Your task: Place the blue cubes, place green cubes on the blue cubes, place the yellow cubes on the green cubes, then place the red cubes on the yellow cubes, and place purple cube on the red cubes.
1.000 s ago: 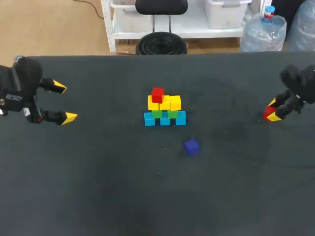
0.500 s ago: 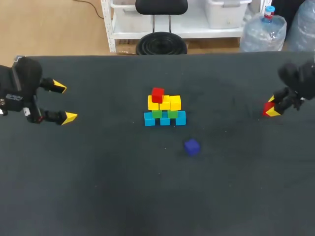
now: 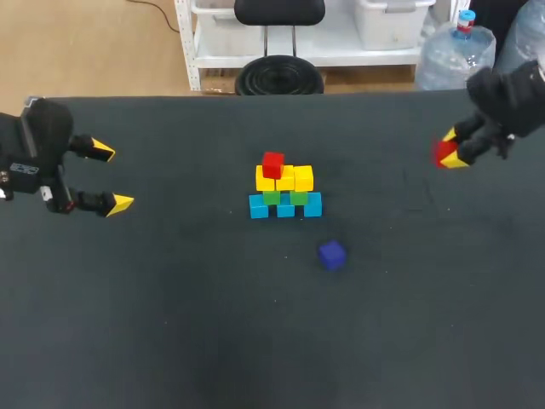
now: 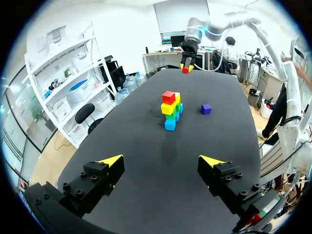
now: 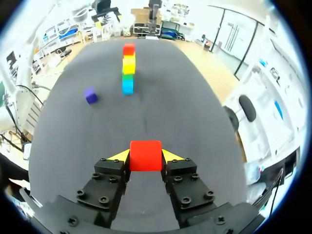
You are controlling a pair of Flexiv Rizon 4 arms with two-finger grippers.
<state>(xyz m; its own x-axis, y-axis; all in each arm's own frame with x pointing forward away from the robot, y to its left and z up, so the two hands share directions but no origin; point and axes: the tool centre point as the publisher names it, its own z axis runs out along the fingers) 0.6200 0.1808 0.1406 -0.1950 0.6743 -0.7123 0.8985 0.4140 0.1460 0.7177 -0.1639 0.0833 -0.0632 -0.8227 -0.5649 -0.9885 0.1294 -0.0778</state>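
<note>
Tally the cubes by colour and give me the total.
Blue cubes: 3
Green cubes: 2
Yellow cubes: 3
Red cubes: 2, one of them in the right gripper
Purple cube: 1
Total: 11
</note>
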